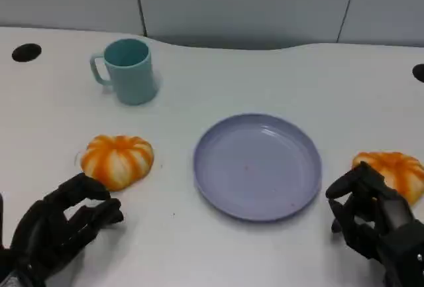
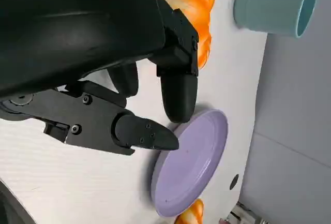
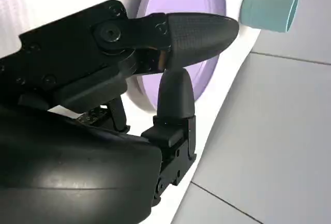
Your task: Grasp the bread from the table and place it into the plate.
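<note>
Fingers of left hand loosely curled, spread, gripping nothing, hovering low over table just short of left bread. Right hand likewise unclenched, fingers bent, holding nothing, just in front of right bread, maybe touching, hard to tell. Both forearms low at near edge. Between breads: lilac plate, bare. Farther back left: teal mug, upright, handle pointing left.

Plate centre of table; one bread to its left, another bread right; mug behind left bread.
</note>
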### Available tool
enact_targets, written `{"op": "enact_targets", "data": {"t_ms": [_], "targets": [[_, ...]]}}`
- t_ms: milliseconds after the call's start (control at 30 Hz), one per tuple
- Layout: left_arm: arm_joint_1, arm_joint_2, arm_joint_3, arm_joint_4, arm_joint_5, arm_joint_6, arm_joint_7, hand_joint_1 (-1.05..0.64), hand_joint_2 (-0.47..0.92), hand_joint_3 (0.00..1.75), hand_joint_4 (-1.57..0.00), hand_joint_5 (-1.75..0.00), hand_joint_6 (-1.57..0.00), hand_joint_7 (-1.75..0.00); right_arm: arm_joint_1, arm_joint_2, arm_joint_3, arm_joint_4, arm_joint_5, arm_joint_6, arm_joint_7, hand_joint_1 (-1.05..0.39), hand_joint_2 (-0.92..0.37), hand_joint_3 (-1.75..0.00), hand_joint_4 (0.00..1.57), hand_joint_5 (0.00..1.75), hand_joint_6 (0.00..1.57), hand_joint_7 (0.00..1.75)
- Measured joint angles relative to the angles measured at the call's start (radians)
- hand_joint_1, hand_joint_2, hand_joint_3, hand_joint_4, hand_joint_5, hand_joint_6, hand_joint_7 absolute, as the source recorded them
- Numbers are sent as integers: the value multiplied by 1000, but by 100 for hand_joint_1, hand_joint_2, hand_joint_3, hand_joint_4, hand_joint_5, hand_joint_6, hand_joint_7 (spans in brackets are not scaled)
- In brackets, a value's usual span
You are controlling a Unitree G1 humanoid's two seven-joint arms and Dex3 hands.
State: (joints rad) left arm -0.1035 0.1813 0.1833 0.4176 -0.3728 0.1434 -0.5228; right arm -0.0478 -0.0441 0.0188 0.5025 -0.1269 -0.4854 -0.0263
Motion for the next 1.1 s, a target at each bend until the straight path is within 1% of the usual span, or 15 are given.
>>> {"op": "enact_targets", "data": {"t_ms": [267, 367, 433, 533, 633, 700, 733, 800, 833, 867, 933, 967, 1000, 1033, 1100], "targets": [[-1, 0, 1, 0, 0, 2, 0, -28, 92, 10, -55, -175, -39, -175, -2, 0, 0, 11, 0, -5, 0, -32, -92, -43, 68, 175, 42, 173], [-1, 0, -1, 0, 8, -6, 2, -31, 92, 9, -55, -175, -39, -175, -3, 0, 0, 12, -2, -4, -1, -30, -92, -42, 67, 175, 42, 173], [4, 1, -14, 0, 53, -56, 14, -32, 92, 9, -57, -175, -38, -174, -3, 1, 1, 12, -2, -4, -1, -30, -92, -43, 66, 175, 42, 173], [42, 0, -46, -35, 148, -169, 54, -31, 92, 8, -59, -175, -38, -171, -3, 2, 1, 11, -2, -4, -2, -28, -92, -43, 66, 175, 42, 174], [60, 6, -76, -97, 272, -347, 123, -34, 92, 10, -57, -175, -39, -169, -4, 3, 2, 12, -2, -4, -3, -26, -92, -43, 67, 175, 42, 175], [53, 39, -98, -120, 398, -475, 192, -33, 92, 10, -55, -175, -41, -165, -10, 6, 3, 19, -2, -7, -3, -27, -92, -43, 67, 175, 42, 175], [43, 58, -109, -127, 461, -520, 231, -31, 92, 7, -53, -174, -44, -160, -13, 6, 2, 26, -2, -11, -3, -28, -92, -43, 66, 175, 42, 175], [17, 98, -129, -138, 607, -583, 322, -31, 91, 4, -50, -174, -47, -155, -13, 8, 3, 33, -2, -16, -4, -29, -92, -43, 66, 175, 41, 175], [-2, 121, -144, -142, 688, -598, 372, -38, 91, 2, -43, -168, -43, -144, -14, 9, 2, 35, -2, -16, -5, -28, -92, -43, 66, 175, 41, 175], [-21, 143, -160, -147, 763, -602, 415, -42, 91, 1, -40, -164, -42, -135, -14, 11, 3, 35, -2, -17, -7, -28, -92, -43, 66, 175, 42, 175], [-68, 193, -202, -155, 912, -581, 476, -46, 92, 1, -36, -158, -42, -122, -17, 16, 4, 38, -3, -19, -11, -28, -92, -43, 66, 175, 42, 175], [-87, 215, -217, -158, 968, -563, 494, -54, 90, 0, -28, -113, -43, -73, -20, 18, 4, 42, -5, -21, -12, -29, -92, -43, 68, 175, 43, 175], [-105, 234, -233, -159, 1007, -544, 502, -58, 90, 0, -26, -83, -46, -41, -21, 19, 4, 45, -5, -23, -14, -30, -92, -43, 69, 175, 44, 175], [-128, 254, -256, -158, 1049, -520, 499, -64, 89, 0, -17, -55, -41, -17, -22, 20, 3, 48, -5, -24, -16, -30, -92, -43, 70, 175, 44, 175], [-182, 299, -304, -151, 1115, -470, 454, -69, 85, 0, -4, -22, -26, -4, -24, 20, 4, 51, -6, -27, -17, -30, -92, -44, 70, 175, 44, 175]]}}
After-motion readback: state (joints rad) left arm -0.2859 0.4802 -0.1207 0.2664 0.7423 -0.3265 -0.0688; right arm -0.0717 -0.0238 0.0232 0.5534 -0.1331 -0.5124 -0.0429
